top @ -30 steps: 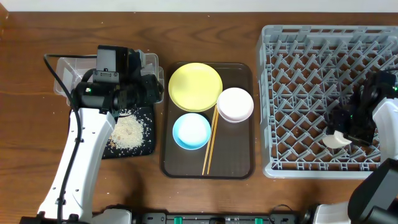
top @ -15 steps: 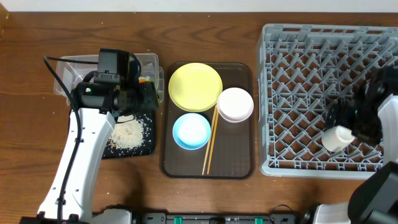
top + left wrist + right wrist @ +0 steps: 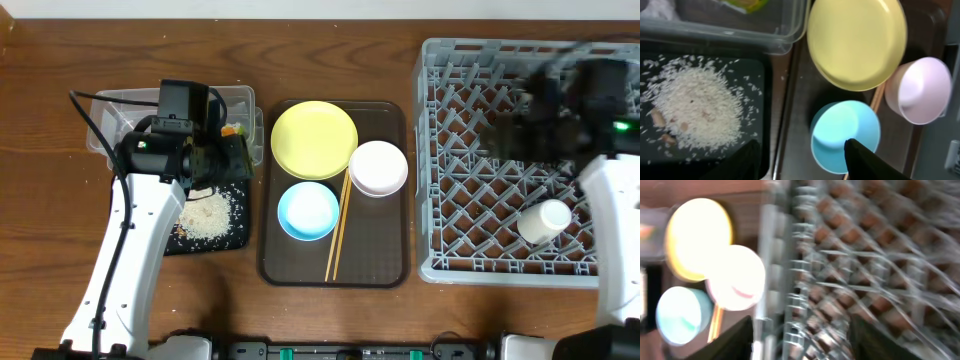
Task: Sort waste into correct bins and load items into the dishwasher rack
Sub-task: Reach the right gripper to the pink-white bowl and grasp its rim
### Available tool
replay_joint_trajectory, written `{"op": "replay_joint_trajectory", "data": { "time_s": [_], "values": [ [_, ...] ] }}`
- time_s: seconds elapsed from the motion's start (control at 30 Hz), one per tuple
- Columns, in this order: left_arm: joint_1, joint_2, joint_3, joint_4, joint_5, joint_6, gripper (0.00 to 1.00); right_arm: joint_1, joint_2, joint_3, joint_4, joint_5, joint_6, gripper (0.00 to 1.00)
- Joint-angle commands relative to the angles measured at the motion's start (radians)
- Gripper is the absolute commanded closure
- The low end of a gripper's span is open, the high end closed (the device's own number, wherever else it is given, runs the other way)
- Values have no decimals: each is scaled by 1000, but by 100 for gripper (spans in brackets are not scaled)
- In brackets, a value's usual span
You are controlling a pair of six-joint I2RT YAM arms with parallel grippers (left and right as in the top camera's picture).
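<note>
My left gripper is open and empty, above the gap between the black tray and the brown serving tray. Loose rice lies in the black tray. The clear tub holds the yellow-green wrapper and a white scrap. The yellow plate, pinkish bowl, blue bowl and chopsticks lie on the serving tray. My right gripper is open, empty and blurred over the grey rack. The white cup lies in the rack.
The brown serving tray sits between the bins and the rack. A black cable loops over the tub by the left arm. Bare wooden table shows at the left and along the front.
My right gripper has let go of the white cup, which now lies in the rack, and has swung up toward the rack's back. The left arm has hardly moved.
</note>
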Motion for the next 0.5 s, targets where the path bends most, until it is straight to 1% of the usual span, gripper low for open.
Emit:
{"op": "replay_joint_trajectory", "data": {
  "time_s": [0.0, 0.13, 0.23, 0.37, 0.4, 0.47],
  "values": [
    [0, 3, -7, -29, -105, 6, 43, 119, 24, 7, 44, -67, -13, 47],
    [0, 3, -15, -56, -155, 6, 43, 268, 72, 7, 134, 8, -13, 49],
    [0, 3, -25, -60, -154, 5, 43, 369, 119, 7, 202, 158, -13, 49],
    [0, 3, -37, -60, -154, 5, 43, 466, 197, 7, 281, 343, -13, 49],
    [0, 3, -39, -60, -154, 5, 43, 483, 220, 7, 296, 372, -14, 50],
    [0, 3, -40, -60, -154, 5, 43, 506, 264, 7, 325, 412, -14, 56]
  ]
}}
